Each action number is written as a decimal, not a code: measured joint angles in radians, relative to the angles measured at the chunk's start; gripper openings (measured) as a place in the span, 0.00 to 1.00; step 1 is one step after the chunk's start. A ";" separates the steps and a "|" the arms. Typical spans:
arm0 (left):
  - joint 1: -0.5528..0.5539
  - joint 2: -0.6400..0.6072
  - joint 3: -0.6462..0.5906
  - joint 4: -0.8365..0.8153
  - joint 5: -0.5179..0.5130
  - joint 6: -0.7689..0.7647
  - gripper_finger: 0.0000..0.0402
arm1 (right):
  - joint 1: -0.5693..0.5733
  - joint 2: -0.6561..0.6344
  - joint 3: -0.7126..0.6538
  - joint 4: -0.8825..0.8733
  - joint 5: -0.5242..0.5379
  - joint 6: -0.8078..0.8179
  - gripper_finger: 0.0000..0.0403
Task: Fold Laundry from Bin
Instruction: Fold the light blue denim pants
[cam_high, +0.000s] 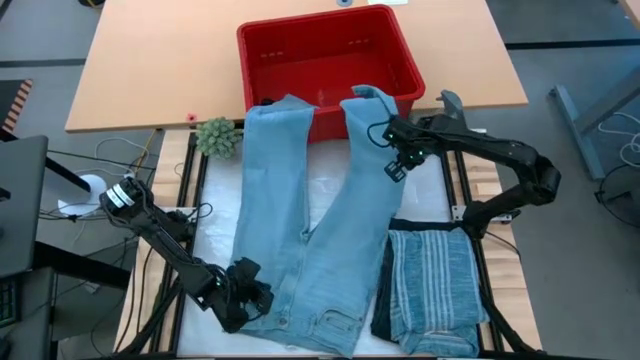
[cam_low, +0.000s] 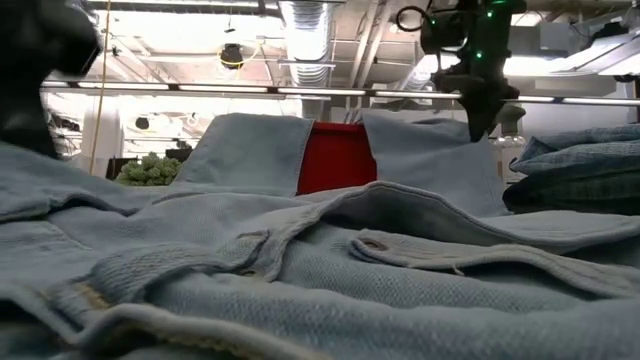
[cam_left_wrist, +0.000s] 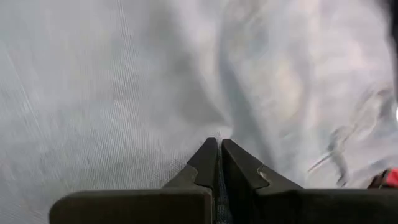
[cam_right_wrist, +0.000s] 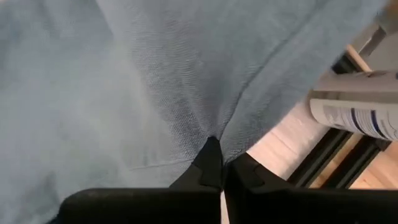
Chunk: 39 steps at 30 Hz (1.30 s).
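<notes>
The big light blue jeans (cam_high: 300, 230) lie flat on the table, waist near the front edge, both legs reaching up over the rim of the red bin (cam_high: 330, 60); beside them, on the right, sits a folded striped shirt (cam_high: 435, 285) on top of something dark. The right gripper (cam_high: 392, 152) is pressed shut on the outer edge of the right leg, pinching a little fold of cloth; the left gripper (cam_high: 240, 290) is pressed shut on the cloth at the waist corner. The step looks like folding the jeans; to do it well, both arms should lift just a bit, keep the cloth pulled smooth, move together, and lay one leg neatly on the other so the edges match and no lumps stay.
</notes>
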<state>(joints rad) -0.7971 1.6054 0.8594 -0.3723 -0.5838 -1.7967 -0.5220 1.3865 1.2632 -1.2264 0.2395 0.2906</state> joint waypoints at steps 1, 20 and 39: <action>0.007 -0.001 0.036 -0.056 -0.017 0.011 0.01 | 0.002 0.001 -0.002 0.007 -0.006 -0.017 0.08; -0.020 0.016 0.248 -0.434 0.289 0.369 0.14 | 0.029 0.000 -0.002 0.045 -0.013 -0.063 0.29; -0.067 -0.101 0.309 -0.690 0.107 0.265 0.52 | 0.065 -0.185 0.104 0.026 -0.163 -0.074 0.40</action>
<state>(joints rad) -0.8645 1.5040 1.1685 -1.0620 -0.4765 -1.5317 -0.4567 1.2018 1.3670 -1.2003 0.0761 0.2164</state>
